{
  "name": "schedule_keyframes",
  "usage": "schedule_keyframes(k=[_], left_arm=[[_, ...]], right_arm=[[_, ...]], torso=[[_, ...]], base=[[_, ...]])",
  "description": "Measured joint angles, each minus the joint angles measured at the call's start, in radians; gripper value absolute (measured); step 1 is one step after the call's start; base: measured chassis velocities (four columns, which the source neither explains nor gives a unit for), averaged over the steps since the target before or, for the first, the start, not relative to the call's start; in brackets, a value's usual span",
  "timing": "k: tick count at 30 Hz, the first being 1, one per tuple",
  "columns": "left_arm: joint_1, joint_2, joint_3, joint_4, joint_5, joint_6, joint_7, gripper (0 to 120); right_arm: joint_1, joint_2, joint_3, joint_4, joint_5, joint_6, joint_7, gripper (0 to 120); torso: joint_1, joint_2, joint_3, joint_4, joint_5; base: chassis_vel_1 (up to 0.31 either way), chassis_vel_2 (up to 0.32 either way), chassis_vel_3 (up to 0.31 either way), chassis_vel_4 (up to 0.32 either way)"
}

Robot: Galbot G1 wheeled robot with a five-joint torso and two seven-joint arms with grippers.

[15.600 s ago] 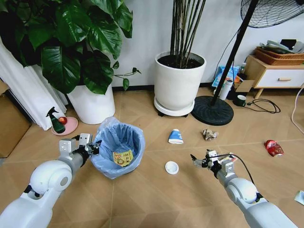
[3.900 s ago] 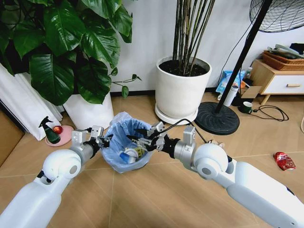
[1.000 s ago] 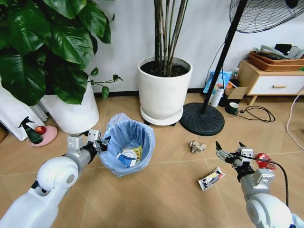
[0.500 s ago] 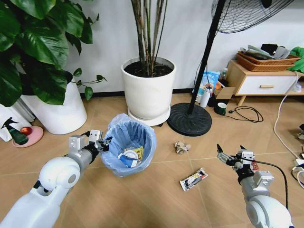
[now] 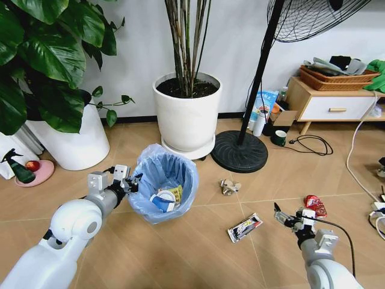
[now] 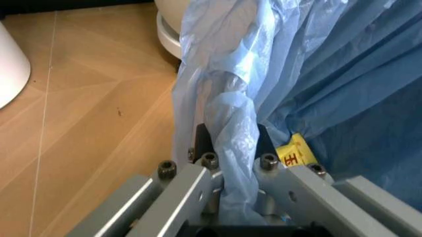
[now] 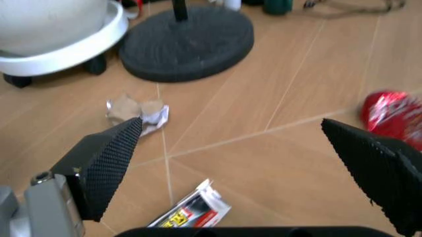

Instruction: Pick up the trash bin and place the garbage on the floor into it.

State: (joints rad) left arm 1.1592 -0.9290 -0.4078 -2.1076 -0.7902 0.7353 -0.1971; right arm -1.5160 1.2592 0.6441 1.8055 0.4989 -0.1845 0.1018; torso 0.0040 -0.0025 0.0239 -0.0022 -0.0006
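The trash bin (image 5: 163,183), black with a light-blue bag, stands on the floor (image 5: 198,259) at centre left. My left gripper (image 5: 123,180) is shut on its rim; the left wrist view shows the left gripper (image 6: 231,168) pinching the bag (image 6: 329,74). A cup, a lid and a yellow wrapper (image 6: 293,153) lie inside. My right gripper (image 5: 289,218) hovers open low over the floor, holding nothing. Near the right gripper (image 7: 231,123) lie a silver wrapper (image 5: 245,227) (image 7: 191,212), a crumpled wad (image 5: 229,187) (image 7: 138,112) and a red wrapper (image 5: 313,205) (image 7: 389,116).
A big white plant pot (image 5: 186,111) and the fan's black round base (image 5: 239,152) stand behind the litter. Another white pot (image 5: 66,141) is at the left. A wooden cabinet (image 5: 334,102), a mug (image 5: 279,138) and cables (image 5: 361,180) are at the right.
The camera swung right earlier. My right gripper has since moved nearer, uncovering the red wrapper. The cup and lid once on the floor now lie in the bin.
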Motion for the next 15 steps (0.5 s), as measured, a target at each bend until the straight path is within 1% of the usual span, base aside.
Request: schedule_keyframes(k=[3,5,6,8,9,13,15], left_arm=[[0.000,0.002,0.000,0.000,0.000,0.000,0.000,0],[0.000,0.004,0.000,-0.001,-0.001,0.000,0.000,0],[0.000,0.004,0.000,-0.001,-0.001,0.000,0.000,0],[-0.002,0.004,0.001,0.000,-0.002,0.000,0.000,0],[-0.002,0.004,0.001,0.000,-0.002,0.000,0.000,0],[-0.009,-0.002,0.008,0.007,-0.002,0.000,0.001,0],[-0.010,-0.003,0.009,0.009,-0.002,0.000,0.002,0]], right_arm=[[0.037,0.003,-0.034,-0.038,0.028,-0.023,0.032,100],[0.086,0.005,-0.078,-0.094,0.078,-0.072,0.065,100],[0.086,0.005,-0.078,-0.094,0.078,-0.072,0.065,100],[0.128,-0.007,-0.110,-0.144,0.136,-0.121,0.095,100],[0.128,-0.007,-0.110,-0.144,0.136,-0.121,0.095,100],[0.202,-0.022,-0.172,-0.187,0.343,-0.220,0.276,100],[0.219,-0.021,-0.182,-0.198,0.361,-0.231,0.291,100]], torso=[[0.000,0.000,0.000,0.0000,-0.0003],[0.000,0.000,0.000,0.0001,-0.0001],[0.000,0.000,0.000,0.0001,-0.0001],[0.000,0.000,0.000,0.0001,-0.0002],[0.000,0.000,0.000,0.0001,-0.0002],[0.000,0.000,0.000,-0.0002,-0.0003],[0.000,0.000,0.000,0.0000,-0.0002]], base=[[0.000,0.000,0.000,0.000],[0.000,0.000,0.000,0.000],[0.000,0.000,0.000,0.000],[0.000,0.000,0.000,0.000],[0.000,0.000,0.000,0.000],[0.000,0.000,0.000,0.000],[0.000,0.000,0.000,0.000]])
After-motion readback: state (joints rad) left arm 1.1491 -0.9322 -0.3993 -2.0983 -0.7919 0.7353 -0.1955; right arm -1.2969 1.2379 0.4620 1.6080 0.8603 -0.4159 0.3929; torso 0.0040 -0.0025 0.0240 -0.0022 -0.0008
